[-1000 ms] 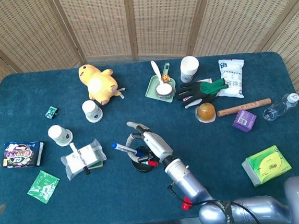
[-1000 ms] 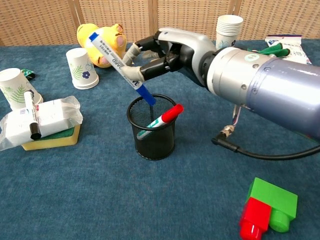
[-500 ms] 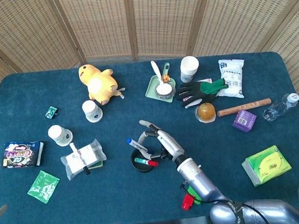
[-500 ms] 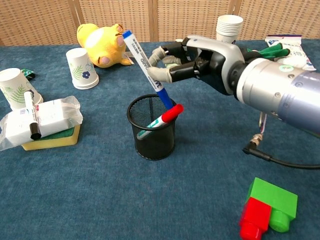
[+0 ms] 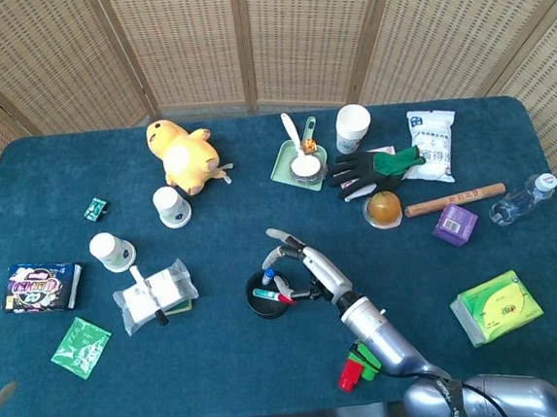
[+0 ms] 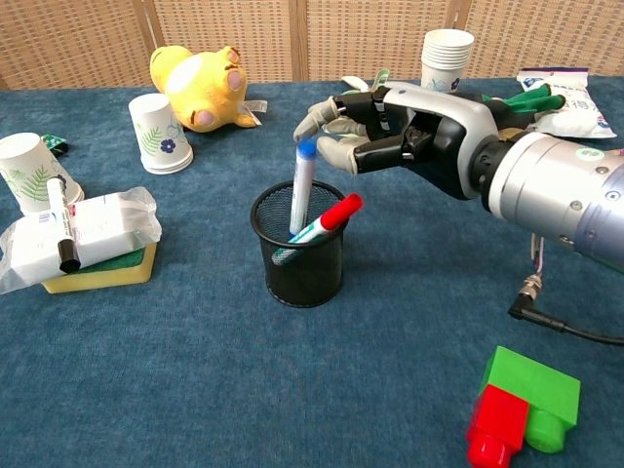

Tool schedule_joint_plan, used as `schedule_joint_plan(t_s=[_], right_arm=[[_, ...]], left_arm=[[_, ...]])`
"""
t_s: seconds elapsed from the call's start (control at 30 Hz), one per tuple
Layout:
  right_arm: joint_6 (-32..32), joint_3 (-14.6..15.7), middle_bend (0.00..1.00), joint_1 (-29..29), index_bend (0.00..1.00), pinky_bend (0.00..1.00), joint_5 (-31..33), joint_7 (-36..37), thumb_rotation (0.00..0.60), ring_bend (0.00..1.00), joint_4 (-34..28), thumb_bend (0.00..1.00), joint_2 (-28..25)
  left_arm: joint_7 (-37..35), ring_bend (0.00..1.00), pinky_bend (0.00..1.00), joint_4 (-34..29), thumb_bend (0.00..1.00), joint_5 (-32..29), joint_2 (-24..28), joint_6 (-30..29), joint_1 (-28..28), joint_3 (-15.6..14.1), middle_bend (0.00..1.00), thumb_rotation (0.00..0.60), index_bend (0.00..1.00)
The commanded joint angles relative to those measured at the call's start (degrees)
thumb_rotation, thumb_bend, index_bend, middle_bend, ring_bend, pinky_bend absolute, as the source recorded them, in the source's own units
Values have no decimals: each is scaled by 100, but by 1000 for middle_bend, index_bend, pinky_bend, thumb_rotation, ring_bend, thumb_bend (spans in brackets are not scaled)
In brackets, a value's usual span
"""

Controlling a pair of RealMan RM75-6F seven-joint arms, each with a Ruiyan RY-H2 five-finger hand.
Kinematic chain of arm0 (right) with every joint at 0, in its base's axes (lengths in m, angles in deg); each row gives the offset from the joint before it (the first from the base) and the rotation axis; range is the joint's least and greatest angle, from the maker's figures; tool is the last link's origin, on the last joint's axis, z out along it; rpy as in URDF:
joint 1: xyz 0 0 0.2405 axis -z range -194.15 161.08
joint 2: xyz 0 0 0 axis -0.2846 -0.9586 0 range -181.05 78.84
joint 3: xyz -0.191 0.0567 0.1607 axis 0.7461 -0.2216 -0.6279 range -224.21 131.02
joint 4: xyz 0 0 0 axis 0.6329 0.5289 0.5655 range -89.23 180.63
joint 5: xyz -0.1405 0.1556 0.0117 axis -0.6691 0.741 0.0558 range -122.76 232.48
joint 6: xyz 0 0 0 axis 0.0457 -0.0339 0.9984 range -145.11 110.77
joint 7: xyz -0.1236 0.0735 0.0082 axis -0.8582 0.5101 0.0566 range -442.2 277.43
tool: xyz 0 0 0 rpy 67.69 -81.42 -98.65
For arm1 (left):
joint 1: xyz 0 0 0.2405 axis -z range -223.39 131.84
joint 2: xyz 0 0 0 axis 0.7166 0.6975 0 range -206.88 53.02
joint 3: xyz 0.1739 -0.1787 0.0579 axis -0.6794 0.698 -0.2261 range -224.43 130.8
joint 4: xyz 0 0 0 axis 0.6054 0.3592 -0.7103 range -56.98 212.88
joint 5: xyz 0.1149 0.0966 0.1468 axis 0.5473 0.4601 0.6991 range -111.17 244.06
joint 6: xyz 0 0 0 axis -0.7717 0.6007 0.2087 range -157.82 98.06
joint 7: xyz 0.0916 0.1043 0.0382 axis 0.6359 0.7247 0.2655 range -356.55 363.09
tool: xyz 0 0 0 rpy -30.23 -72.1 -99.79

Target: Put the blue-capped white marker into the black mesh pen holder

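One blue-capped marker (image 6: 302, 190) stands in the holder (image 6: 297, 263), beside the right hand (image 6: 375, 136).

the holder (image 5: 265, 298) sits on the blue table (image 5: 224, 369), with the marker (image 5: 269, 277) standing in it, blue cap down, beside a red-capped pen (image 5: 270, 295). the right hand (image 5: 308, 272) hangs just right of the holder, fingers spread, gripping nothing. left of the holder lies a bagged white packet on a sponge (image 5: 155, 295), with a black pen on top. behind are a yellow plush (image 5: 186, 156), two paper cups (image 5: 172, 207), a green tray (image 5: 295, 160) and a glove (image 5: 373, 170). a red and green block (image 5: 355, 368) lies under the right forearm.
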Motion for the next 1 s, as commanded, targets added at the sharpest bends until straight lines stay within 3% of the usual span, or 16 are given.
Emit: schedule_joint_plan(t_s=[0.03, 0.3, 0.53, 0.8, 1.0], right_arm=[[52, 44, 0, 30, 377, 0, -132, 37, 600, 0, 27, 572, -27], [282, 10, 0, 108, 376, 0, -411, -58, 600, 0, -349, 582, -351], [472, 64, 0, 120, 313, 0, -580, -1505, 600, 0, -741, 523, -1215], [1068, 302, 0, 458, 244, 0, -928, -2648, 600, 0, -509, 414, -2053], [1803, 545, 0, 1004, 241, 0, -1205, -2786, 600, 0, -224, 378, -2517]], left_arm=[[-2, 0, 0, 2, 61, 0, -1, -4, -3, -1, 0, 600, 0], [36, 0, 0, -6, 60, -4, -12, 5, 0, -1, 0, 600, 0], [4, 0, 0, -9, 61, 9, 2, -18, -8, -7, 0, 600, 0], [-116, 0, 0, 22, 61, 25, 32, -106, -46, -10, 0, 600, 0], [-200, 0, 0, 45, 61, 74, 55, -223, -97, -21, 0, 600, 0]])
